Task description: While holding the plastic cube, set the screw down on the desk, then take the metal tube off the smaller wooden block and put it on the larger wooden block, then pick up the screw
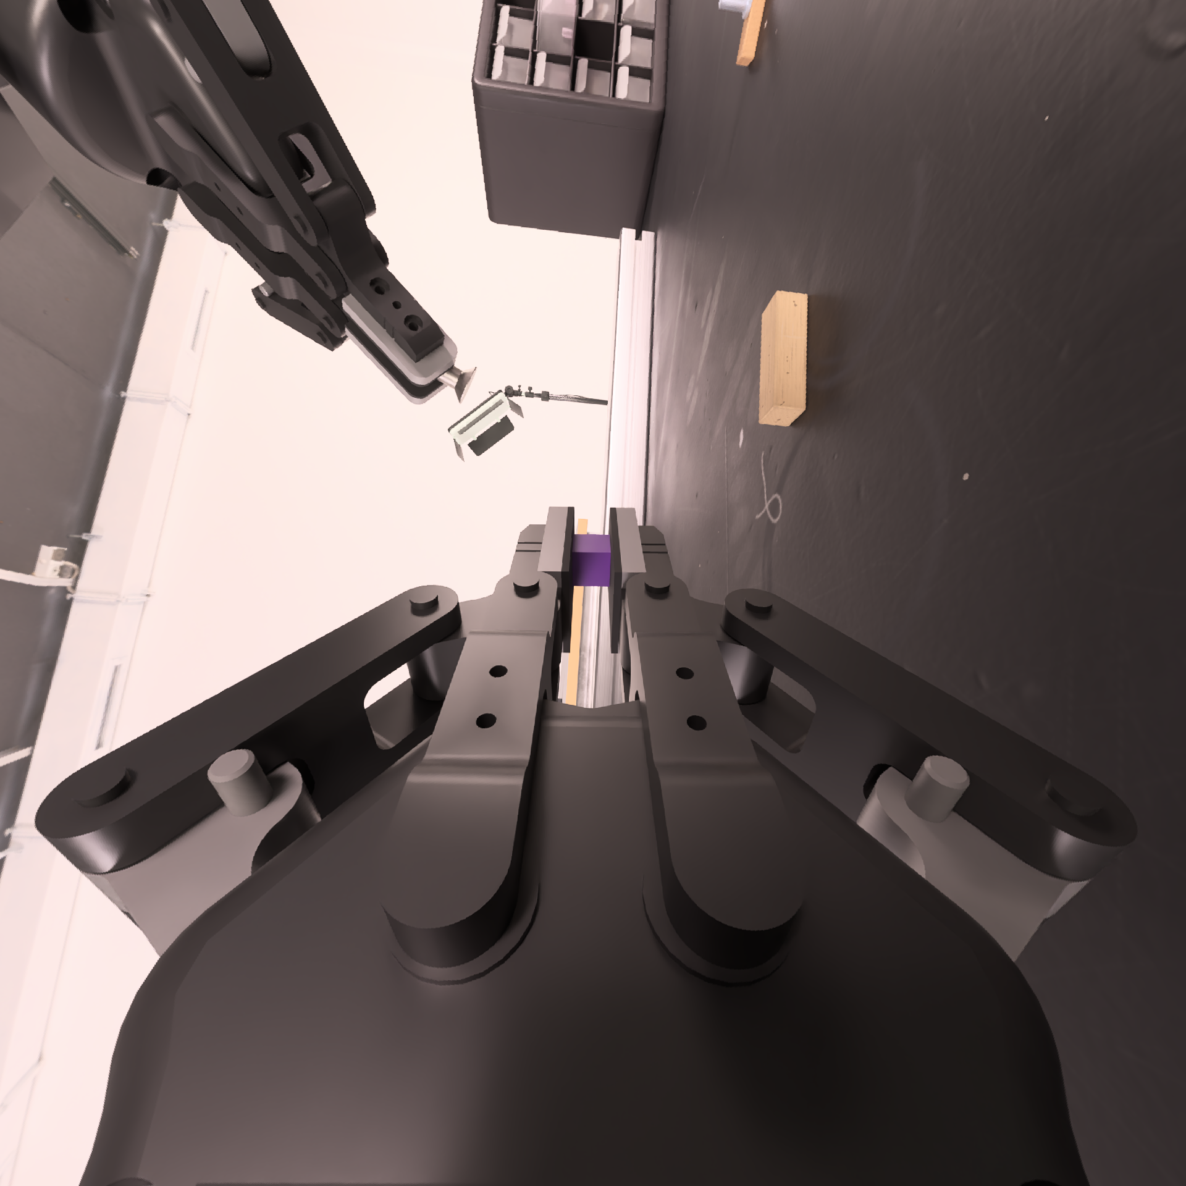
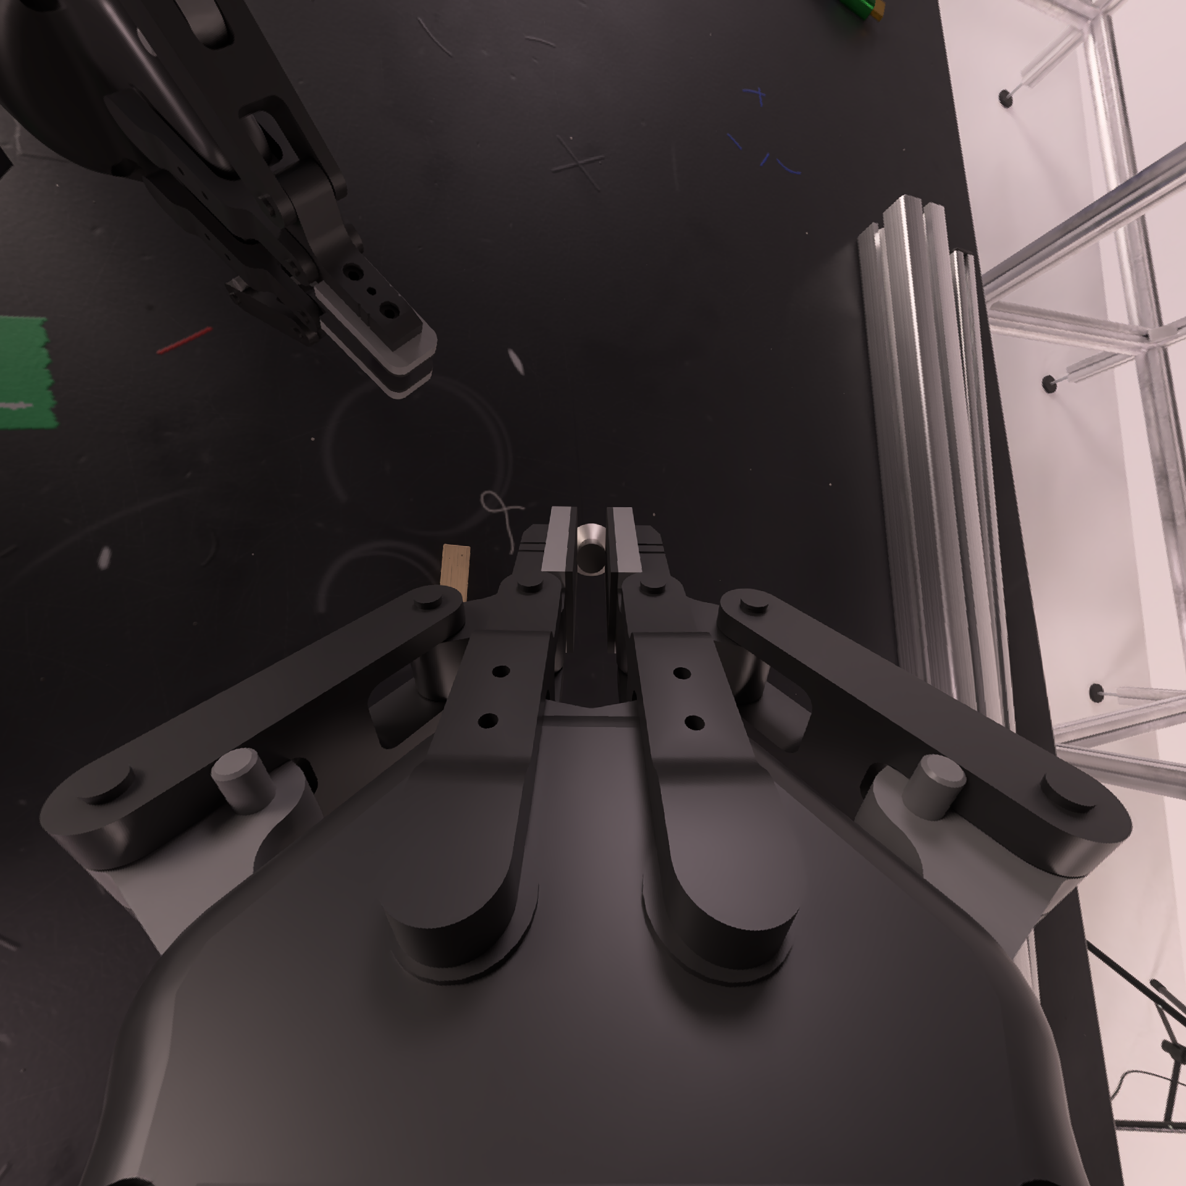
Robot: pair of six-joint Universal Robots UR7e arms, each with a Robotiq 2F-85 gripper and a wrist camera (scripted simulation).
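Nearest in the left wrist view, the left gripper (image 1: 591, 536) is pressed in on the plastic cube (image 1: 590, 565). The small purple block sits squarely between the two pads, close to their tips. The task wants this hold kept throughout, which explains why this arm hangs off to the side, apart from the wooden pieces.

In the right wrist view, the right gripper (image 2: 591, 536) pinches the screw (image 2: 590, 553), a small silver piece seen end-on between the pads. The left wrist view shows it side-on: the screw (image 1: 461, 382) pokes out of the tip of the right gripper (image 1: 436, 380), with its flat head clear of the fingers. It is carried above the dark desk (image 2: 674, 321), so I judge the first step, setting it down, not yet done. The patch of desk ahead of the claw looks bare, so lowering should be simple, though a screw may roll once let go.

Just left of the right gripper, a wooden block (image 2: 455, 570) shows past its linkage. Farther off, the left gripper (image 2: 405, 375) reaches in from the upper left; the cube is hidden from this side. Aluminium rails (image 2: 924, 449) lie along the right edge of the desk.

Beyond the left gripper, that block (image 1: 783, 359) lies alone on the desk, and I take it for the larger one. Far beyond it, a thinner wooden piece (image 1: 751, 35) carries a pale object (image 1: 735, 6) at the frame's edge. This is probably the metal tube, well apart from both claws. A dark compartment box (image 1: 568, 147) stands to its left.
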